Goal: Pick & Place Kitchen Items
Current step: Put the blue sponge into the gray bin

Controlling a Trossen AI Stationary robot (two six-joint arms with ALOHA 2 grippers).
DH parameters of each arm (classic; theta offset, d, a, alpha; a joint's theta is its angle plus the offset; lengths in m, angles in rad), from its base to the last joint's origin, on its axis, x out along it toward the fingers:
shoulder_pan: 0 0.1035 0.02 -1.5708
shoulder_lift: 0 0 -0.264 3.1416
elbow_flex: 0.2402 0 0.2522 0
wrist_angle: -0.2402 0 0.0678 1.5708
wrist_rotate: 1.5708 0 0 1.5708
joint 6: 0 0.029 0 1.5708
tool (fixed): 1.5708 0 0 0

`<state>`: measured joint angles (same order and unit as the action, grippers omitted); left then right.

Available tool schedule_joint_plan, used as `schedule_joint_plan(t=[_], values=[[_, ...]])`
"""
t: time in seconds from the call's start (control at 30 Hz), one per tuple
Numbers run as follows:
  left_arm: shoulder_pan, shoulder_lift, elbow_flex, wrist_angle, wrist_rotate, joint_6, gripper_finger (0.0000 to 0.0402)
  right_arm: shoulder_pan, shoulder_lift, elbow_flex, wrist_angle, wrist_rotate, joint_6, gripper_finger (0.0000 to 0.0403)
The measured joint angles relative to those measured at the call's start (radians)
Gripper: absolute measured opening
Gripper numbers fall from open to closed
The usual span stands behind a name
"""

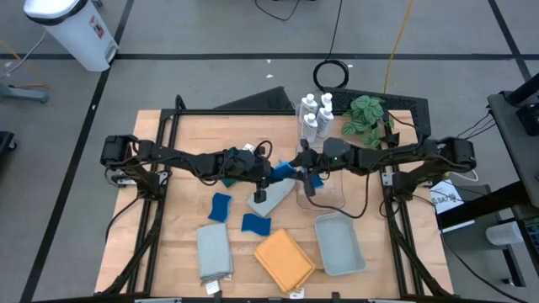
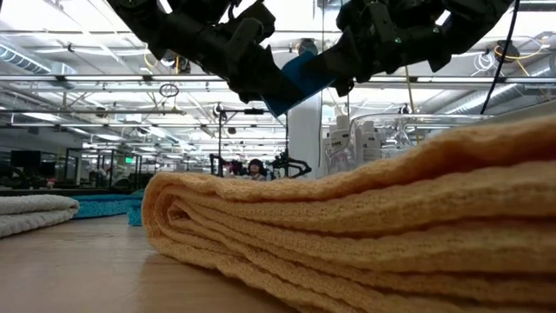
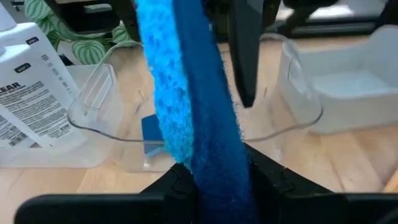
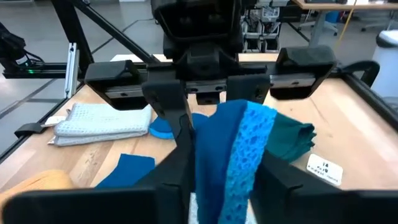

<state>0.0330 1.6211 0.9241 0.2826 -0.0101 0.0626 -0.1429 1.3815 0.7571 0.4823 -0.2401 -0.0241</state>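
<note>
Gripping one blue sponge [image 3: 193, 106] between them, left fingers [image 3: 180, 180] and right fingers [image 4: 180, 155] both clamp it.

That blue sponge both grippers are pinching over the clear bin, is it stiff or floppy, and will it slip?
The blue two-tone sponge probably bends a little: it sticks out almost straight from the left gripper towards the right one. Its rough, porous face suggests good friction. It looks light, so the right gripper likely holds it easily.
</note>
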Motion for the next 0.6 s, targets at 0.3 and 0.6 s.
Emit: schedule_joint_plan(t=[0.3, 0.6], values=[[-0.023, -0.002, 0.002, 0.011, -0.027, -0.122, 0.0143, 0.0, -0.058, 0.013, -0.121, 0.006, -0.166, 0.001], [-0.031, -0.001, 0.002, -0.065, -0.042, -0.123, 0.0287, 0.034, -0.292, 0.02, -0.354, 0.294, -0.166, 0.0004]])
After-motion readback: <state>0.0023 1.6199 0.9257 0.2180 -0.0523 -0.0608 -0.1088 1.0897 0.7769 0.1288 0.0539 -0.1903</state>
